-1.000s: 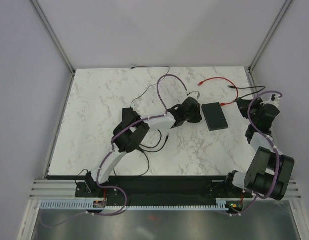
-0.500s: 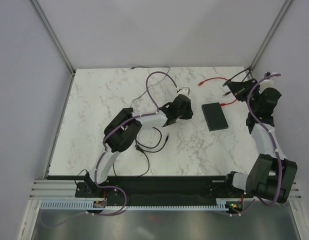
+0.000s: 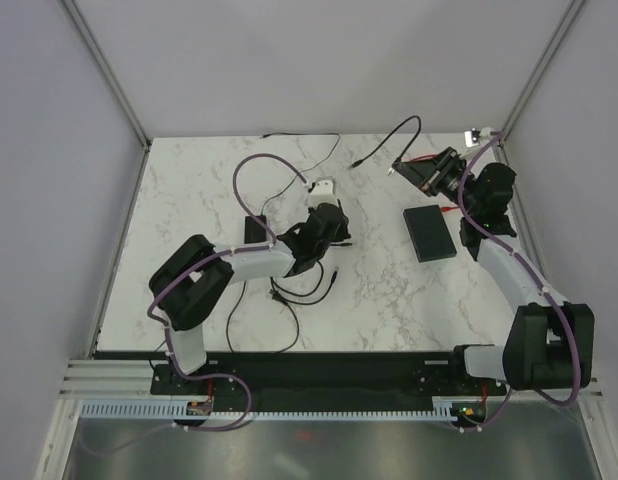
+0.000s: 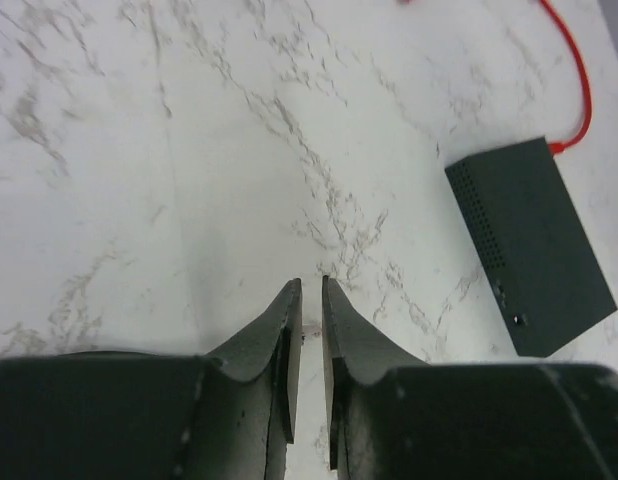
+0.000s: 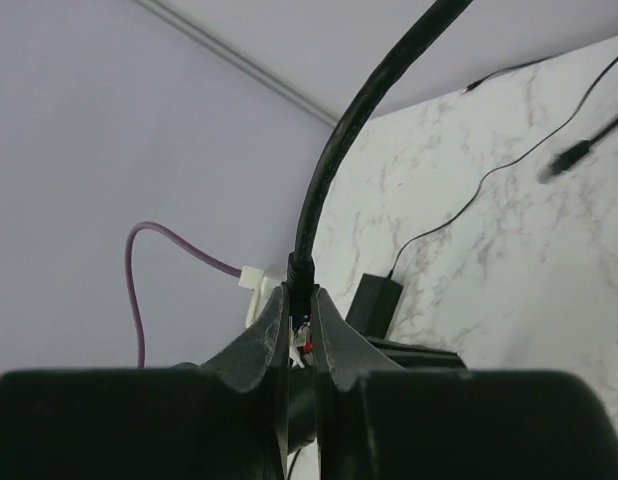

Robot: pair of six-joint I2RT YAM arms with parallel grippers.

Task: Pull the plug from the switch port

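Grey walls close in a white marbled surface [image 3: 189, 220]. I see the switch [image 3: 429, 232] lying flat on it, right of the middle, with a red cable [image 4: 579, 70] meeting its far edge. The port itself is too small for me to make out. My right gripper [image 5: 301, 300] hangs above the far side of the switch, apart from it, jaws clamped on the plug [image 5: 301, 272] of a black cable [image 5: 339, 150]. My left gripper [image 4: 310, 290] sits low over the marble left of the switch, jaws almost together, holding nothing.
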